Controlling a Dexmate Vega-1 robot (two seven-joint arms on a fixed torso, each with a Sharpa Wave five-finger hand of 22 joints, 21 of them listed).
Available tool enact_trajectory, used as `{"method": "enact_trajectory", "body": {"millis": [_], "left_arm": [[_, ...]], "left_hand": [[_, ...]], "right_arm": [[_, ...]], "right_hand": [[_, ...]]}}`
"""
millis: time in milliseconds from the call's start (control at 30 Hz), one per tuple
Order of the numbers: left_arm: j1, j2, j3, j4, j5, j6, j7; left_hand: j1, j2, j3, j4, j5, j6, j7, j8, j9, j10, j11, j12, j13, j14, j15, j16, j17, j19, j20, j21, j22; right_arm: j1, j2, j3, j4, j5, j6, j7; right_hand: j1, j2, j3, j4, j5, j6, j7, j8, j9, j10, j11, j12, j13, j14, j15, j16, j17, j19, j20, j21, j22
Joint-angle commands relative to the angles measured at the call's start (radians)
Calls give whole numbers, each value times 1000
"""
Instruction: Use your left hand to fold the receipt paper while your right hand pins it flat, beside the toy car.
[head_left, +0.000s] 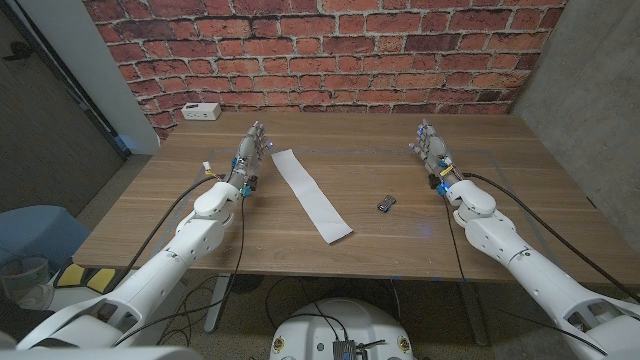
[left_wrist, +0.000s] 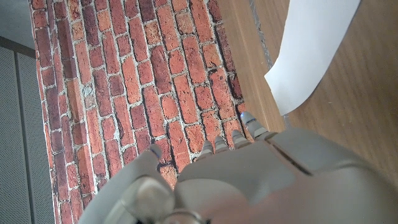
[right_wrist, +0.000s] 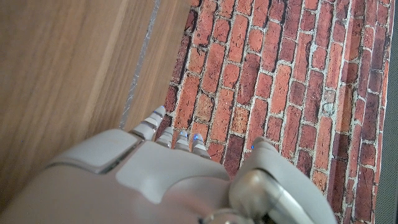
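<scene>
The left hand (head_left: 254, 146) stands at the far left of the table (head_left: 180, 200), fingers apart and holding nothing, just beside the far end of the receipt (head_left: 311, 194) but not touching it. The right hand (head_left: 431, 146) waits on the other side, also with fingers apart and empty, well apart from the receipt. Neither hand has begun its work.

The receipt is a long white strip lying flat and slanted, its far end near the left hand and its near end toward the front edge of the table. The toy car (head_left: 387, 204) sits to the right of the receipt's near half, apart from it, between the receipt and the right arm.

The risks, as I judge them:

- The right hand must cross over the toy car to reach the receipt, and a low sweep could knock the car away.
- Thin paper lying flat on wood gives little to catch, so the left fingers may slide the strip instead of lifting an end.
- If the left hand lifts before the right hand presses down, the whole strip could skate or twist, giving a crooked fold.
- Pinning too near the lifted end would leave too little free paper to fold over.
</scene>
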Motion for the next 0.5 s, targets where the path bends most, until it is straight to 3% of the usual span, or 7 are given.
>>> {"method": "enact_trajectory", "body": {"millis": [33,133,167,200,233,267,500], "left_arm": [[12,16,5,-28,22,16,18],[18,23,7,-41,45,17,46],[20,31,8,-53,53,28,57],[23,38,9,-64,61,40,69],[24,47,11,-73,70,51,76],[25,54,12,-81,78,61,84],[35,98,15,-133,111,121,118]], "left_hand": [[-1,98,11,-2,10,-265,-7,10,5,-292,-8,9,4,-318,-42,10,3,-338,-40,5,1],[4,91,24,-13,17,-207,7,23,5,-219,-11,30,5,-258,-23,20,0,-281,-16,19,-1],[9,86,31,-19,19,-181,15,25,5,-186,-2,37,5,-219,-6,27,-1,-251,5,25,-1],[18,81,40,-27,19,-153,22,24,6,-158,23,39,6,-182,21,28,-1,-217,43,31,-2],[24,79,45,-31,19,-132,29,27,6,-132,40,43,6,-164,30,27,-1,-197,59,34,-2],[34,78,53,-38,18,-110,34,27,6,-105,66,47,6,-144,34,25,-2,-175,63,36,-3],[62,75,75,-56,10,-23,44,36,7,-29,85,56,7,-61,49,29,-3,-118,86,40,-4]], "right_arm": [[-23,-17,-1,-23,-26,29,0],[-30,-27,-3,-35,-45,33,-12],[-33,-31,-4,-41,-53,35,-18],[-35,-35,-6,-45,-64,41,-20],[-39,-40,-7,-52,-74,45,-26],[-42,-44,-9,-59,-88,50,-33],[-58,-82,-26,-102,-187,83,-64]], "right_hand": [[24,4,12,-2,3,-6,1,8,4,4,5,8,3,6,16,10,3,16,7,8,4],[70,17,44,-31,-4,5,-1,12,3,20,16,12,3,36,38,16,2,33,28,11,4],[80,19,51,-38,-6,13,-3,14,3,26,16,14,3,43,42,17,2,37,32,12,4],[91,21,59,-44,-9,20,0,16,3,34,19,15,3,53,46,19,2,45,37,14,4],[99,22,65,-49,-12,27,0,17,3,40,19,16,3,59,47,20,2,49,37,15,4],[111,24,75,-57,-16,32,1,18,3,48,23,18,4,72,53,22,2,57,42,16,5],[167,34,122,-91,-37,87,-8,28,4,100,32,27,5,120,60,27,3,85,50,20,6]]}}
